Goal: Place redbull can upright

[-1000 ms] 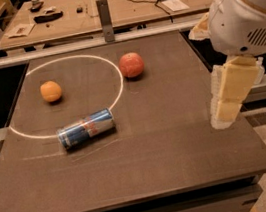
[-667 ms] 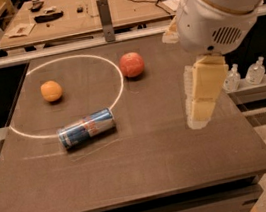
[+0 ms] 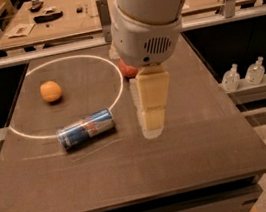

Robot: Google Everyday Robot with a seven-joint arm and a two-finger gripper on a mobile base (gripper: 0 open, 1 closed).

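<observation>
The redbull can [image 3: 86, 128] lies on its side on the dark table, across the lower edge of a white painted circle [image 3: 117, 75], with its silver top end pointing left. My gripper [image 3: 151, 120] hangs from the big white arm over the middle of the table, just right of the can and apart from it. It holds nothing that I can see.
An orange [image 3: 51, 91] sits inside the circle at the left. A red apple [image 3: 127, 69] is partly hidden behind the arm. Two small clear bottles [image 3: 243, 75] stand on a ledge to the right of the table [image 3: 209, 166]. Cluttered benches stand behind.
The arm and gripper have swung left from the table's right side toward the middle, closer to the can, now covering most of the apple. The can and orange have not moved.
</observation>
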